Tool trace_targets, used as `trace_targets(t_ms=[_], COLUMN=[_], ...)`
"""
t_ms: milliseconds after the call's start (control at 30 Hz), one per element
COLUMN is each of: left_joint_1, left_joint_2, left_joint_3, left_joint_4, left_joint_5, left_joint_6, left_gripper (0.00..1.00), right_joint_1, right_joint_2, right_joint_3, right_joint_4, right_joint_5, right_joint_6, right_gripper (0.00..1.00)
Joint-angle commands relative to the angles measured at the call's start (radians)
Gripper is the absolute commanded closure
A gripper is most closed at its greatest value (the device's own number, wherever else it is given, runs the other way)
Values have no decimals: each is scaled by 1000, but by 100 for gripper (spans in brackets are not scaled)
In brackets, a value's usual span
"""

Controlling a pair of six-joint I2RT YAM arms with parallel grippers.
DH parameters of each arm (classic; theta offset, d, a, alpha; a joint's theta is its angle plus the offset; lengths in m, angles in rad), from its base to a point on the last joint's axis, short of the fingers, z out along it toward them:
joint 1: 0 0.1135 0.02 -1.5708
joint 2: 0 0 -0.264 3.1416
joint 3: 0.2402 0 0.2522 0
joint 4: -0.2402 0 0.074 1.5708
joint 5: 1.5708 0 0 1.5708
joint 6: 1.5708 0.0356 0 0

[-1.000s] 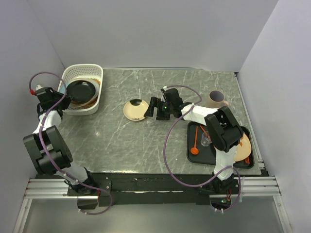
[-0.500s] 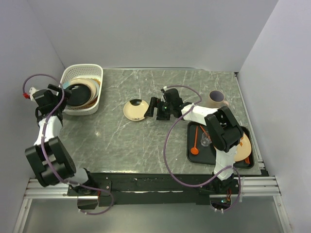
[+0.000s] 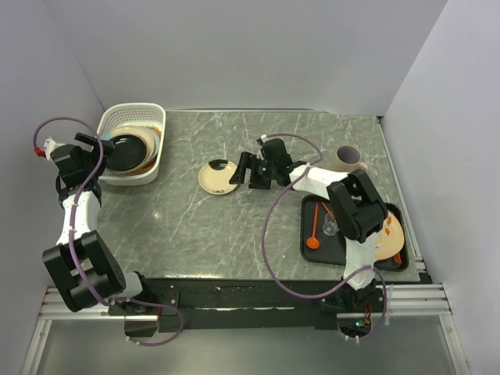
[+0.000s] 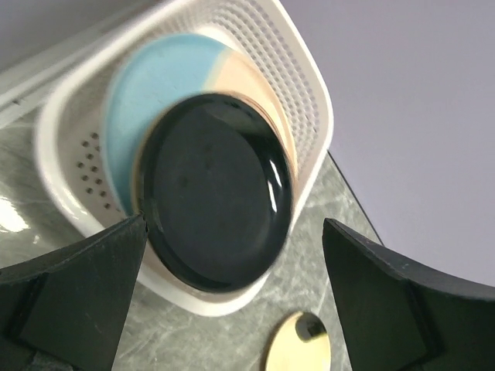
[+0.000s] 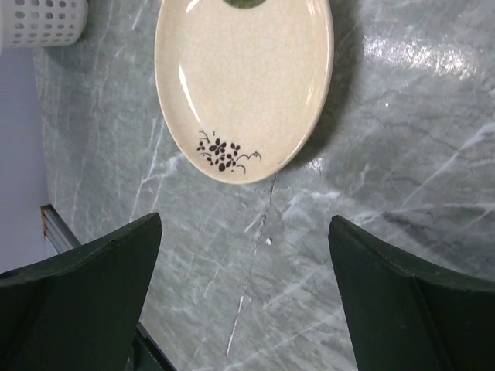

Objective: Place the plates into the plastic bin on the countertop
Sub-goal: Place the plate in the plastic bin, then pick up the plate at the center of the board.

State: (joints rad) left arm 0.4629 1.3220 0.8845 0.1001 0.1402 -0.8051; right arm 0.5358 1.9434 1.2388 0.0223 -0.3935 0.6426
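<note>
The white plastic bin (image 3: 133, 112) (image 4: 309, 100) stands at the far left of the countertop (image 3: 195, 226). In it a dark plate (image 3: 127, 148) (image 4: 216, 201) lies on a blue-and-cream plate (image 4: 166, 77). My left gripper (image 3: 95, 150) (image 4: 232, 301) is open just left of the bin, holding nothing. A small tan plate with a dark sprig (image 3: 218, 176) (image 5: 244, 77) (image 4: 298, 344) lies flat mid-counter. My right gripper (image 3: 244, 173) (image 5: 244, 301) is open just to its right, above bare counter, apart from the plate.
A black tray (image 3: 340, 248) at the right holds an orange spoon (image 3: 313, 234) and a pale plate (image 3: 392, 233) partly hidden by the right arm. A brown mug (image 3: 348, 158) stands behind it. Walls close in on three sides.
My left gripper opened, let go of the dark plate, which now rests in the bin, and drew back to the left. The right gripper barely moved.
</note>
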Motion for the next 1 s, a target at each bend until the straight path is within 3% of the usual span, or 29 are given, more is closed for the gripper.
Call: trace_targets(t_ms=[0,300,667,800,967], left_joint_1=[-50,-322,-585,-619,-636], left_joint_2=[-50,-61,196,298,397], left_joint_3=[-5,27,62,54,59], left_joint_4=[49,16,39,102,127], left_joint_5=[88,102,70,93,113], left_joint_6=[37,106,139,103,92], left_gripper=[1,1,1,3,14], right_joint_1=[-7,-7,-13,-16,-26], right_joint_2=[60,81,52,37,12], right_joint_3=[68,68,25,5,-16], right_joint_4=[19,27,41,44,51], right_joint_5=[-8,-4,1,5,8], right_joint_6=[20,29,28,26,25], right_gripper=[7,8,7,6,6])
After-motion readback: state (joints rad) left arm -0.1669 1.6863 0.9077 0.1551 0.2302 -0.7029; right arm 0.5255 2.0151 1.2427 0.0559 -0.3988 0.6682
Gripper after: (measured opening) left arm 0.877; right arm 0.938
